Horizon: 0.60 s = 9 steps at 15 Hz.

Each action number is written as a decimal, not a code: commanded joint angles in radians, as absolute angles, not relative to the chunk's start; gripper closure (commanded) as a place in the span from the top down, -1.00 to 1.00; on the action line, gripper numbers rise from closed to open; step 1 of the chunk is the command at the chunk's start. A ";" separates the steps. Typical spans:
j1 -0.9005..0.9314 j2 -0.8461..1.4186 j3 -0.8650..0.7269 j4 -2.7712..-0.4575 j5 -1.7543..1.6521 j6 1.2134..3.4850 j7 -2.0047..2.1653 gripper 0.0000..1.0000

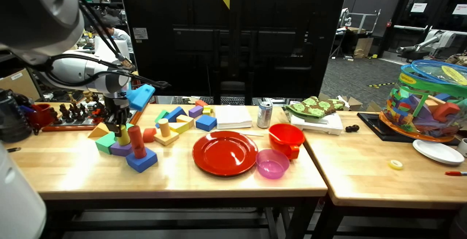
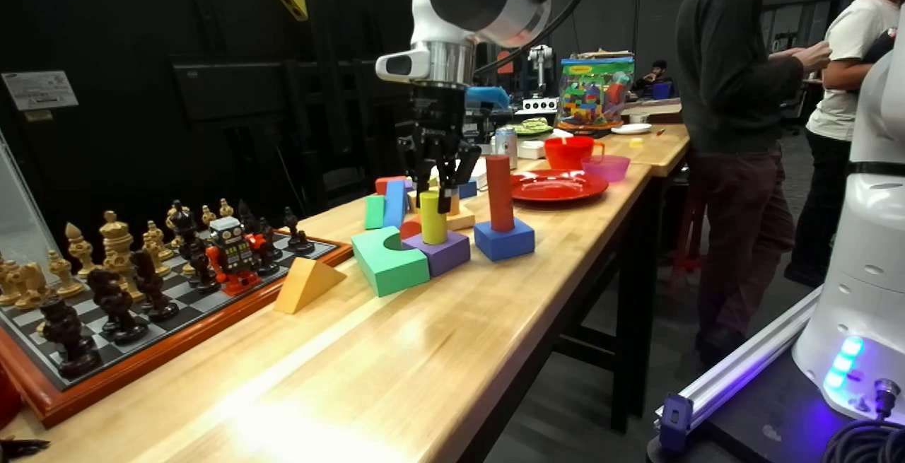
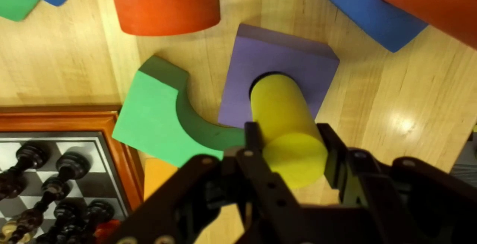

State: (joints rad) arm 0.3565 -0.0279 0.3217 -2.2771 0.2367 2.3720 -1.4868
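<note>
My gripper (image 3: 288,141) points down with its fingers against both sides of a yellow cylinder (image 3: 281,104) near its top. The cylinder stands upright in the round hole of a purple block (image 3: 238,84), also seen in both exterior views (image 1: 120,149) (image 2: 452,254). A green block with a curved notch (image 3: 147,115) lies beside the purple block. A red cylinder (image 2: 499,194) stands in a blue block (image 2: 505,242) nearby, toward the table's front edge. A red rounded block (image 3: 167,7) lies just behind the purple one. The cylinder's lower end is hidden in the hole.
A chessboard (image 2: 162,329) with pieces and a small red robot toy (image 2: 233,258) borders the blocks, near an orange triangular block (image 2: 305,285). More blocks (image 1: 178,118), a red plate (image 1: 225,153), a pink bowl (image 1: 272,164) and a red cup (image 1: 286,137) stand further along the table.
</note>
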 commanded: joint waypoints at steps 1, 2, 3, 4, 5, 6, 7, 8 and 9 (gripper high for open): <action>0.359 -0.041 0.332 -2.276 0.223 2.371 -1.486 -0.69; 0.359 -0.040 0.332 -2.275 0.224 2.370 -1.487 -0.69; 0.358 -0.036 0.332 -2.273 0.226 2.369 -1.491 -0.69; 0.356 -0.034 0.331 -2.272 0.229 2.369 -1.494 -0.69; 0.354 -0.031 0.329 -2.271 0.230 2.369 -1.494 -0.69; 0.352 -0.029 0.327 -2.271 0.229 2.370 -1.493 -0.69; 0.350 -0.030 0.325 -2.272 0.232 2.370 -1.495 -0.69; 0.349 -0.032 0.323 -2.274 0.235 2.371 -1.497 -0.69; 0.347 -0.035 0.321 -2.274 0.237 2.371 -1.498 -0.69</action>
State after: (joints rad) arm 0.3533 -0.0278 0.3243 -2.2765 0.2356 2.3720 -1.4866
